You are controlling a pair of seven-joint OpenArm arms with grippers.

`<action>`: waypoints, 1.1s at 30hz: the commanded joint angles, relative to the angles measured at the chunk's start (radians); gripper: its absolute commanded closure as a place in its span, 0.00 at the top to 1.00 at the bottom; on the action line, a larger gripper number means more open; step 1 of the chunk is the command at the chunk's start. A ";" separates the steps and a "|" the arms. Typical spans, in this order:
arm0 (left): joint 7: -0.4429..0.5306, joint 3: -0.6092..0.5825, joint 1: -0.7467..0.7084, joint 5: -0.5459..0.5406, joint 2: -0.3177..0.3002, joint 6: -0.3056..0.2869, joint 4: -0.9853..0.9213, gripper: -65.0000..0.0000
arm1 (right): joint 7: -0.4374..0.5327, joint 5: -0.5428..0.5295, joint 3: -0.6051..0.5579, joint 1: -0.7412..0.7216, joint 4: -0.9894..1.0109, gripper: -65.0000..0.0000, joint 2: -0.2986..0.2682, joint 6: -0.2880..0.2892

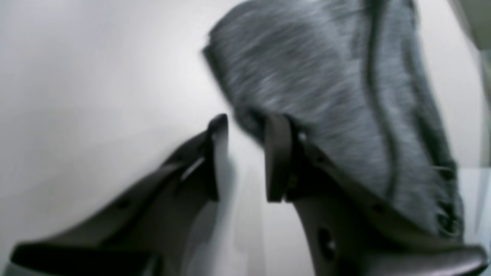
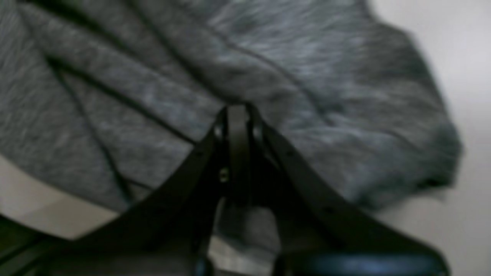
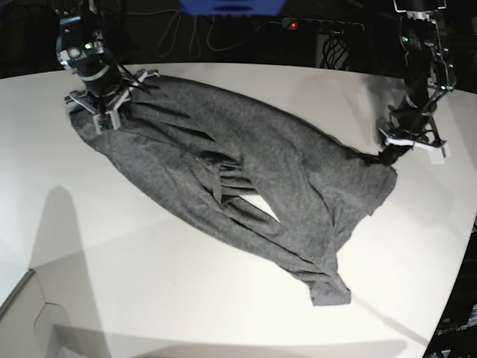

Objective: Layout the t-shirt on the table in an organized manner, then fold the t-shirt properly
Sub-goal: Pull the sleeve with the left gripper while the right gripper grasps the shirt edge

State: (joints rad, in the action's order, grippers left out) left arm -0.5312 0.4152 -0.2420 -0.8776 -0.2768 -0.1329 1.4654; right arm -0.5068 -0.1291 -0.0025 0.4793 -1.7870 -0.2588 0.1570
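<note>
Right gripper (image 2: 238,115), black with curved fingers: pressed together, tips buried in a fold of the heathered dark grey knit t-shirt (image 3: 238,179); wrinkles fan out from the pinch in the right wrist view. In the base view this gripper (image 3: 104,112) sits at the cloth's 10 o'clock end.

Left gripper (image 1: 245,126), same black build: fingers parted, bare table showing between them. One finger (image 1: 278,153) lies against the shirt's edge (image 1: 330,96); the other is clear of it. No cloth between the two. Base view puts this gripper (image 3: 393,153) at the shirt's 3 o'clock corner.

Shirt: drawn into a long diagonal band from 10 o'clock toward 5 o'clock on the wide white matte table (image 3: 149,276). Bunched pleats mid-body, a small white gap of tabletop showing through near centre. Lower end tapers to a narrow crumpled tip. Plain, no print.
</note>
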 commanded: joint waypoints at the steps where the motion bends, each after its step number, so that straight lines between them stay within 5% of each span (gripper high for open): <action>1: 0.003 0.026 -0.009 -0.012 -0.012 -0.012 0.047 0.25 | 0.029 -0.001 0.011 0.008 -0.015 0.00 -0.009 -0.006; 6: -0.016 0.107 0.000 -0.012 0.044 -0.012 0.208 0.26 | 0.060 -0.001 0.045 0.014 -0.052 0.00 0.008 -0.006; 11: -0.034 0.083 0.185 -0.001 0.052 -0.003 0.214 0.26 | 0.052 -0.001 0.066 0.012 -0.124 0.00 0.043 -0.006; 20: -0.088 -0.094 0.639 0.185 0.123 -0.001 -0.272 0.27 | 0.049 -0.001 0.066 0.035 -0.144 0.03 0.040 -0.006; 28: 0.015 -0.187 0.857 0.318 0.202 -0.003 -0.644 0.84 | 0.049 -0.001 0.068 0.051 -0.144 0.19 0.040 -0.006; 33: 0.196 -0.238 0.933 0.406 0.250 -0.001 -0.848 1.00 | 0.049 -0.001 0.069 0.052 -0.144 0.19 0.043 -0.006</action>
State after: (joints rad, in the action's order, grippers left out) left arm -0.3420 0.1802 0.6621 -0.4660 -0.0311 -0.1249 0.6018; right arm -0.4816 -0.1272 0.0608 0.5304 -1.9129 -0.2119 0.1566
